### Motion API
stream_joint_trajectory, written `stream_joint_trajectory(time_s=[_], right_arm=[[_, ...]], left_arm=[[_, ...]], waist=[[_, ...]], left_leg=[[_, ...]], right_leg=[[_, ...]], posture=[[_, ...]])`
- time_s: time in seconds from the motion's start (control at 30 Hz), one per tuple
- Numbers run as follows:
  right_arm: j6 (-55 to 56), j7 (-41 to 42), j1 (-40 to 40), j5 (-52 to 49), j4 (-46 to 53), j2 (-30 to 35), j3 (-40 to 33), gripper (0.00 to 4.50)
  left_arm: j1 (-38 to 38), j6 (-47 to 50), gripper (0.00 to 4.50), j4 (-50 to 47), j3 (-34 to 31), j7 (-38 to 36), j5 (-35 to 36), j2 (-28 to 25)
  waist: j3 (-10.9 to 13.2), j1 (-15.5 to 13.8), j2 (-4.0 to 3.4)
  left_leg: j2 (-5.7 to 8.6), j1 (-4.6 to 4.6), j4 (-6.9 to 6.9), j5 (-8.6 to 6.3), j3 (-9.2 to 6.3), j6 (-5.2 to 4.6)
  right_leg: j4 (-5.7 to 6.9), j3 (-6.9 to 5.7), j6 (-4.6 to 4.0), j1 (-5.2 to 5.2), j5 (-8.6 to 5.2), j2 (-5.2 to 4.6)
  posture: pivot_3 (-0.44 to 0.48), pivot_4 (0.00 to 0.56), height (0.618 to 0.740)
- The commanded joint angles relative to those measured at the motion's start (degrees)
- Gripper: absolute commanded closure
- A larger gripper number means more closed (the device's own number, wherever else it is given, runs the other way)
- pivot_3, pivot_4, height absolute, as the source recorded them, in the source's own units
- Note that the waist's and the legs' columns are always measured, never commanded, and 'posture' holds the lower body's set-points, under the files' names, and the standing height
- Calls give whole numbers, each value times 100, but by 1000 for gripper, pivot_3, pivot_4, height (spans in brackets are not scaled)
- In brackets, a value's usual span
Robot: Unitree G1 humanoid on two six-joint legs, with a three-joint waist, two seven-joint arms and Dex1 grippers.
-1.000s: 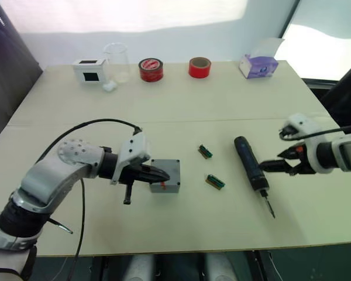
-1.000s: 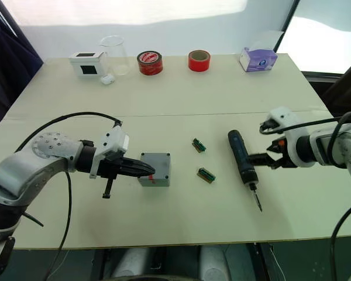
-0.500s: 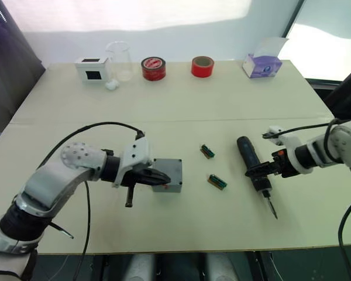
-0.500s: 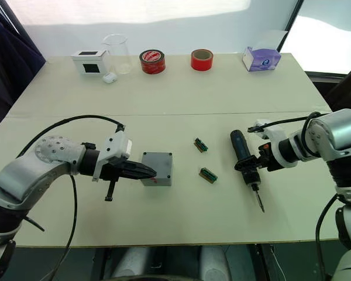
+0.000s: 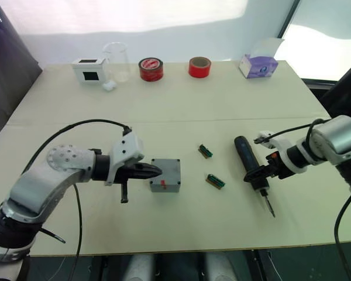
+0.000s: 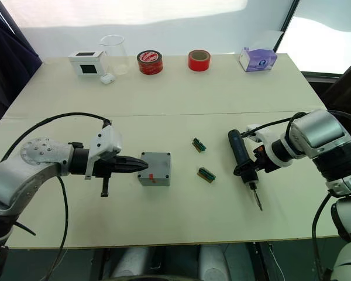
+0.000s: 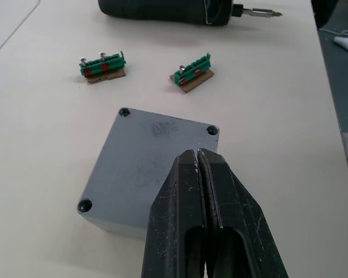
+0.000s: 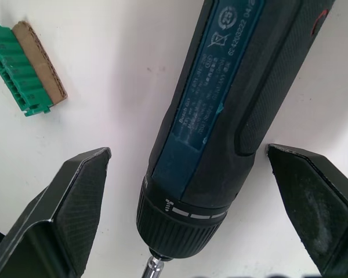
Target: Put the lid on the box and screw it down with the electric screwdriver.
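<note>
Left gripper (image 7: 197, 168), fingers pressed together, tips over the box (image 5: 165, 174) edge. Right gripper (image 8: 185, 202) spread wide, straddling the electric screwdriver (image 5: 250, 166), bare table (image 5: 181, 111) beyond the box.

The black two-fingered left gripper (image 7: 198, 191) covers the near edge and one corner of the small grey plastic box with its flat grey lid (image 7: 148, 165), so only three of the lid's corner holes can be counted. In the left wrist view the long black electric screwdriver (image 7: 162, 8) is cut off by the picture's edge. In the right wrist view its thin metal bit (image 8: 155, 266) is cut off almost at once, and the label print is too small to read. The two small green terminal blocks (image 5: 214, 181) can be made out in the head views.
</note>
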State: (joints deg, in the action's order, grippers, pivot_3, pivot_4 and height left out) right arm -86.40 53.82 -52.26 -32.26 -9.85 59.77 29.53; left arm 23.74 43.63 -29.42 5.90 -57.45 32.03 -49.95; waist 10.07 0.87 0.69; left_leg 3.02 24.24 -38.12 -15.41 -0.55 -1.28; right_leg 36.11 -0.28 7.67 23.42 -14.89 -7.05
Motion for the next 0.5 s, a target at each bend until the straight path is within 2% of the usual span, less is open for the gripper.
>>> stream_joint_trajectory(time_s=[0.03, 0.23, 0.5], right_arm=[[249, 170, 53, 308, 29, -5, 387, 704], [84, 130, 155, 492, 24, -128, 298, 2597], [41, -259, 254, 686, -234, -333, -430, 2631]], left_arm=[[-35, 30, 4500, -144, -204, 36, 87, -61], [-53, 44, 4500, -125, -248, 115, 100, -51], [180, -111, 4500, 259, -199, -31, 16, -59]], waist=[[-3, -3, 5], [-5, -16, 8], [-7, -14, 12]], left_leg=[[0, -2, 0, 0, 0, 0], [0, -3, 0, 0, -2, 2], [0, -3, 0, 2, -4, 5]], right_leg=[[0, 0, 0, -1, 0, 0], [1, 1, -1, -1, 0, 0], [1, 0, -4, -3, 2, 0]], posture=[[0, 150, 740], [0, 150, 740], [0, 150, 740]])
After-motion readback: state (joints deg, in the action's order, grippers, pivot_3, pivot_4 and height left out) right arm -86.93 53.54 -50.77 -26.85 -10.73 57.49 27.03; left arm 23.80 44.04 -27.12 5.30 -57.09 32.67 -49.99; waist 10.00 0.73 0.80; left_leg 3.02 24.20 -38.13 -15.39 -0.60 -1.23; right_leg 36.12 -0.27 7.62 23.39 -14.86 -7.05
